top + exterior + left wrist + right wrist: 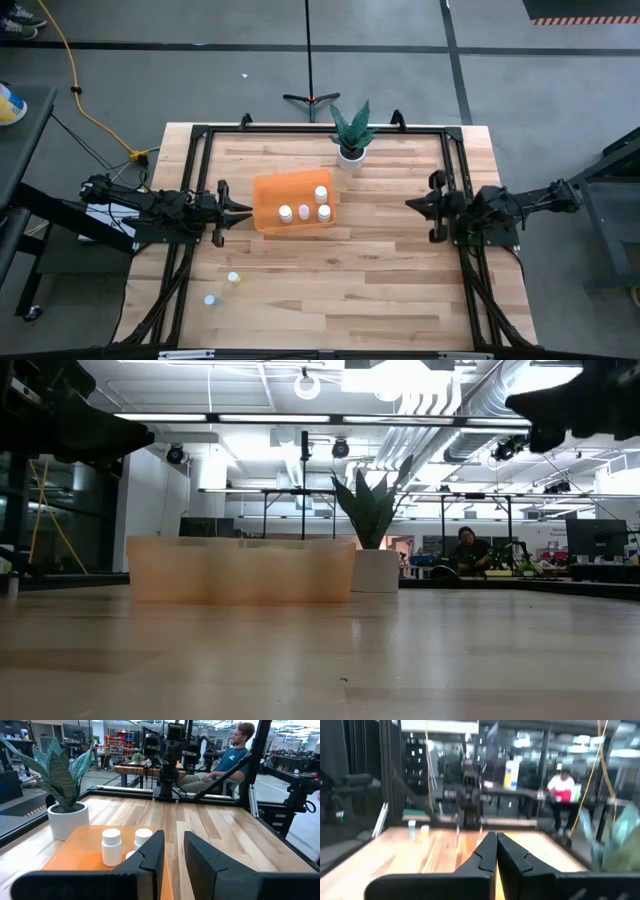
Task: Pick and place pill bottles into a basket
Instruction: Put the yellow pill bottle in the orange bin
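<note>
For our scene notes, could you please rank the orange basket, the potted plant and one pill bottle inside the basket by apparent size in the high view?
1. Orange basket: largest.
2. Potted plant: clearly smaller.
3. Pill bottle in the basket: smallest by far.

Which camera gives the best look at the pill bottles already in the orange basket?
The high view: all four bottles stand in plain sight inside the basket. The left wrist view shows three, partly hidden by its fingers. The low view shows only the basket wall; the right wrist view shows only a blurred bottle top.
</note>
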Available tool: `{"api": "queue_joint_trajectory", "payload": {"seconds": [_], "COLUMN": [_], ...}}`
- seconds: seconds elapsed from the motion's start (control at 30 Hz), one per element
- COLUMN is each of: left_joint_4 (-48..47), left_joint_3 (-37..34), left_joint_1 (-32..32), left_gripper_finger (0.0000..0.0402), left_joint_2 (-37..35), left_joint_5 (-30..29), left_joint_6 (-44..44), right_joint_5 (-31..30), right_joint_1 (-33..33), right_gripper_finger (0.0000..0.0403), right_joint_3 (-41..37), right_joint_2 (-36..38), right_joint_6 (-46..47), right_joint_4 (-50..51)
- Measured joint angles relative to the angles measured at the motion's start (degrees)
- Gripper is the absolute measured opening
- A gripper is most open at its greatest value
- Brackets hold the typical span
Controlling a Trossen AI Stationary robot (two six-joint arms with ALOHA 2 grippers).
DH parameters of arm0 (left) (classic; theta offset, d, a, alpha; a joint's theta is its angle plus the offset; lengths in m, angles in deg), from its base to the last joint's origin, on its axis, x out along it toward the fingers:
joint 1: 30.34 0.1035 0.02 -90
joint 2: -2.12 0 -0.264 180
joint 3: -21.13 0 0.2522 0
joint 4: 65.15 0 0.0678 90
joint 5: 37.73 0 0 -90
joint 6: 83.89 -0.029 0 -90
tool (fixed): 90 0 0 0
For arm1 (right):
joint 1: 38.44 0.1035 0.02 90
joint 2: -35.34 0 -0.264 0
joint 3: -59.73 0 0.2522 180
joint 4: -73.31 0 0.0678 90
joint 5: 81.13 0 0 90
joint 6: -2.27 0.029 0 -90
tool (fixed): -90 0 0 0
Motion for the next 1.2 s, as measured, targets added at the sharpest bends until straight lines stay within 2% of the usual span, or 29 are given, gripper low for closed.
{"api": "queue_joint_trajectory", "payload": {"seconds": [0.07, 0.17, 0.47, 0.63, 0.8, 0.9, 1.03, 1.2], "left_joint_4": [0.0, 0.0, 0.0, -0.2, 0.5, 3.8, 9.4, 7.0], "left_joint_3": [0.0, 0.0, 0.0, 0.0, 0.0, 0.0, 0.0, 2.7], "left_joint_1": [0.0, 0.0, 0.0, 0.0, 0.0, 0.0, 0.0, 0.0], "left_gripper_finger": [0.0108, 0.0108, 0.0108, 0.0108, 0.0111, 0.0135, 0.02, 0.027], "left_joint_2": [0.0, 0.0, 0.0, 0.0, 0.0, 0.0, 0.0, 2.2], "left_joint_5": [0.0, 0.0, 1.5, 1.6, 1.6, 1.2, 1.6, 4.3], "left_joint_6": [0.0, -0.1, 0.1, -0.4, -8.4, -10.6, -11.7, -11.9], "right_joint_5": [-0.6, -1.5, -1.1, -1.0, -0.9, -1.0, -1.0, -1.0], "right_joint_1": [0.0, 0.0, 0.0, 0.0, 0.0, 0.0, 0.0, 0.0], "right_gripper_finger": [0.0002, 0.0004, 0.0004, 0.0001, 0.0007, 0.0005, 0.0001, 0.0002], "right_joint_3": [-0.2, -3.4, -4.1, -4.1, -4.1, -4.1, -4.1, -4.1], "right_joint_2": [-0.2, -0.3, -0.9, -1.0, -1.0, -1.0, -1.0, -1.0], "right_joint_6": [2.4, 4.0, -2.6, -2.6, 1.4, 2.0, 0.0, -1.4], "right_joint_4": [1.8, -6.0, -8.7, -7.5, -1.2, -1.1, -3.1, -2.5]}}
